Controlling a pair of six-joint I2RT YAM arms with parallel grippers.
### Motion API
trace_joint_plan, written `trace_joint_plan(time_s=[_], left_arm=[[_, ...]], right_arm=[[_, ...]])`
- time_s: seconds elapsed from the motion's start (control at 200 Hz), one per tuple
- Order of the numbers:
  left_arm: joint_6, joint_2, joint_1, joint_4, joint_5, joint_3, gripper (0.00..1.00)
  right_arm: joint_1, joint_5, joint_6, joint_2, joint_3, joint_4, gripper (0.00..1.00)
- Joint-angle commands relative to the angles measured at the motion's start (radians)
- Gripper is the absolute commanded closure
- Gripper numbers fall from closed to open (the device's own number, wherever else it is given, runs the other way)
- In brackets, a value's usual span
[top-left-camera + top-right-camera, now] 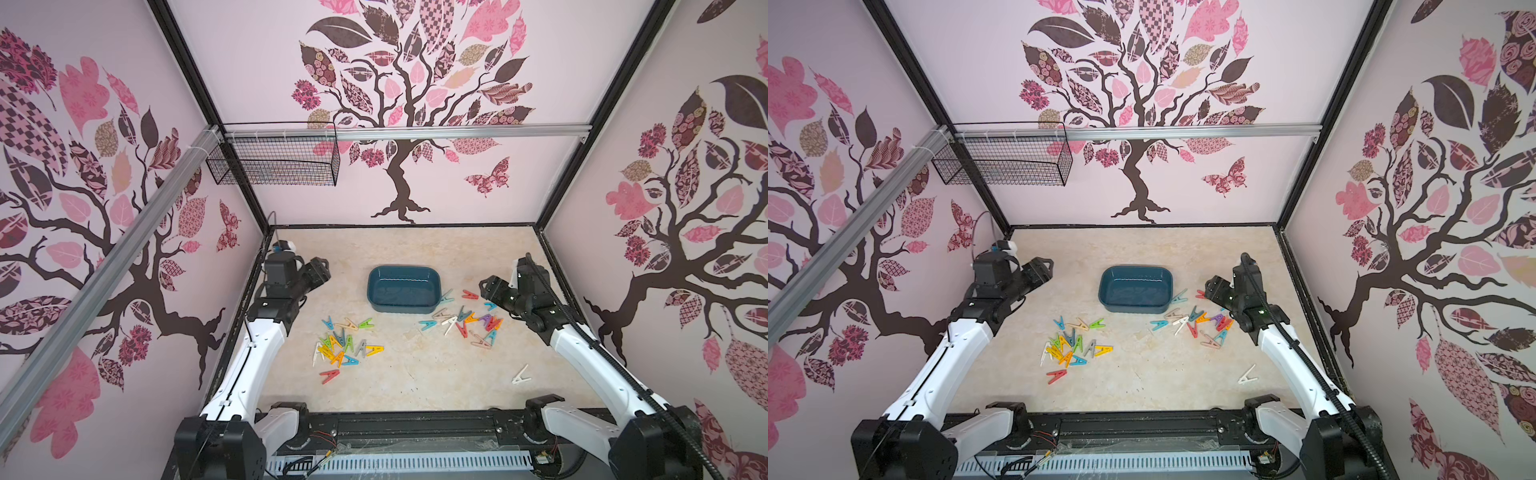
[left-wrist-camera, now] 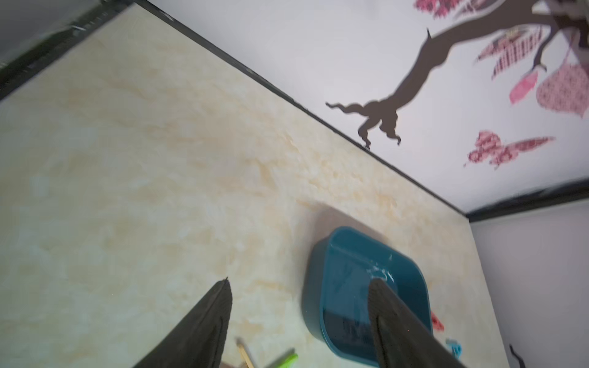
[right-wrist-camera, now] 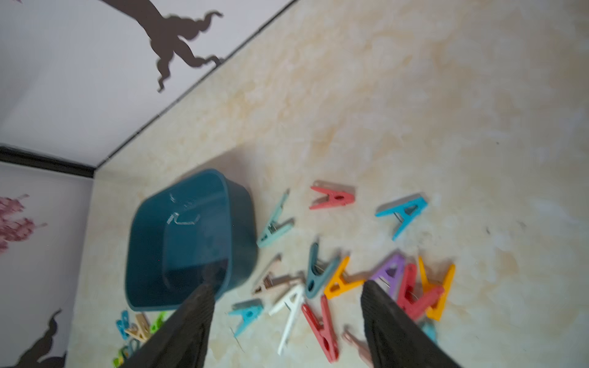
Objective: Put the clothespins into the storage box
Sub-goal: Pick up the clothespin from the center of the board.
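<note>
Clothespins lie loose on the counter in two heaps, front-left and right of the storage box. Left claw hangs left of the box, right claw right of it by that heap, both with jaws apart

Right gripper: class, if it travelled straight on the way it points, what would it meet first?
Most likely the right gripper meets the clothespins beside the storage box, near the white clothespin framed between its open fingers. Depth is unclear, so which peg comes first is uncertain.
</note>
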Motion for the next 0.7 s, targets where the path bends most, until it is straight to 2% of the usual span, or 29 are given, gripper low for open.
trace_joint_plan(time_s=[0.0,0.19,0.345,0.405,0.525,0.695], left_arm=[[0.054,-0.079,-0.190,-0.042,-0.096,-0.071,0.28],[0.031,-0.088,-0.508,0.038,-0.258,-0.171,0.27],[0.019,0.007,-0.711,0.118,-0.350,-0.205,0.24],[-0.008,0.059,-0.745,0.130,-0.360,-0.197,0.21],[-0.016,0.139,-0.769,0.176,-0.310,-0.187,0.20],[0.002,0.173,-0.778,0.191,-0.307,-0.178,0.21]], right_arm=[[0.060,0.010,-0.023,0.007,-0.004,-0.208,0.35],[0.104,-0.011,-0.043,0.057,-0.085,-0.170,0.52],[0.106,0.003,-0.042,0.175,-0.021,-0.118,0.58],[0.108,0.013,-0.039,0.221,0.002,-0.098,0.59],[0.109,0.048,-0.030,0.307,0.031,-0.054,0.60],[0.118,0.078,-0.030,0.394,0.098,-0.019,0.63]])
